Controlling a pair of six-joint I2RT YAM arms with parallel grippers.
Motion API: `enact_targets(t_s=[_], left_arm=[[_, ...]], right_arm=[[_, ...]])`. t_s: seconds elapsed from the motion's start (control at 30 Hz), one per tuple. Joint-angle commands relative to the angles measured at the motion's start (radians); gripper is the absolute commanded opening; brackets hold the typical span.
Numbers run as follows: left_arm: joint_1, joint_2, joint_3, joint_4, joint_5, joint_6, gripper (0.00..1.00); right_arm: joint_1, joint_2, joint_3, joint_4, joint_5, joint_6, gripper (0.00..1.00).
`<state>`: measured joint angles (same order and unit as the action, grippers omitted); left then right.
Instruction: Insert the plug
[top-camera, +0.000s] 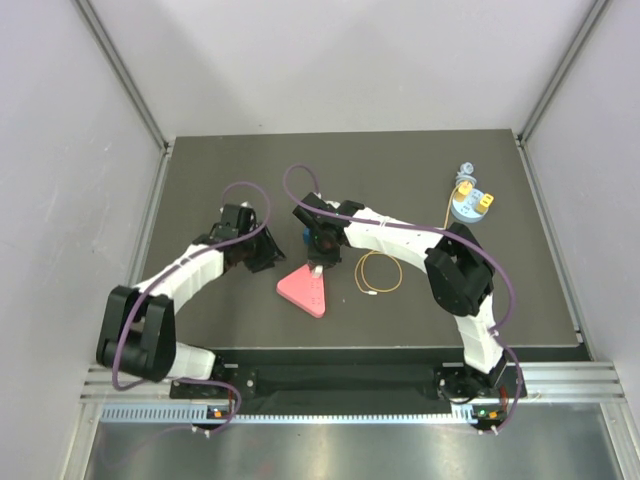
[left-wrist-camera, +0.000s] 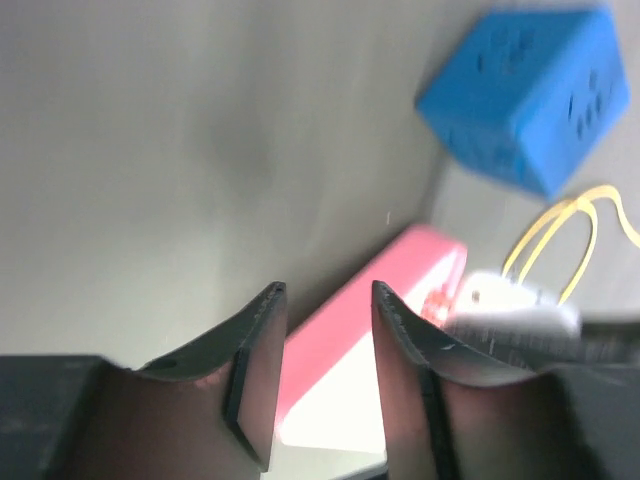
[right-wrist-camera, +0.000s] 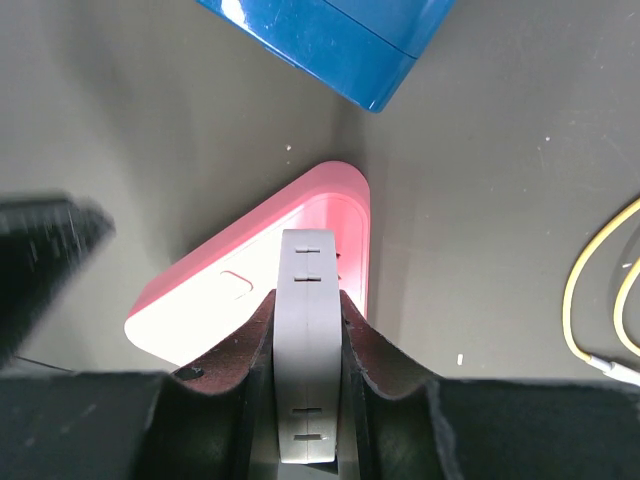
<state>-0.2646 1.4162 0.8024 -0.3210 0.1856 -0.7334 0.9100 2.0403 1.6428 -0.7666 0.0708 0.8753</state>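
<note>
Plug (top-camera: 461, 187) is in the grasp of my right fingers (right-wrist-camera: 375, 350).
Those are clamped on it over the pink wedge (right-wrist-camera: 240, 290); my left fingers (left-wrist-camera: 252, 380) gape, empty. I hold the plug by its flat sides, not the cable (top-camera: 378, 272) looped just right of me. The stand is near the table (top-camera: 540, 240) edge, so there is little room beyond it.
</note>
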Motion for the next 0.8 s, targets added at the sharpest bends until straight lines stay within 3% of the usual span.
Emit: enact_targets(t_s=[0.0, 0.47, 0.77], left_arm=[[-0.002, -0.098, -0.049, -0.02, 0.051, 0.06, 0.46], [-0.005, -0.263, -0.265, 0.092, 0.161, 0.083, 0.5], [-0.004, -0.217, -0.295, 0.163, 0.153, 0.075, 0.44]], right_arm=[[0.013, 0.023, 0.003, 0.024, 0.029, -0.002, 0.0], [0.013, 0.017, -0.001, 0.021, 0.034, -0.002, 0.0], [0.015, 0.014, 0.0, 0.021, 0.037, -0.002, 0.0]])
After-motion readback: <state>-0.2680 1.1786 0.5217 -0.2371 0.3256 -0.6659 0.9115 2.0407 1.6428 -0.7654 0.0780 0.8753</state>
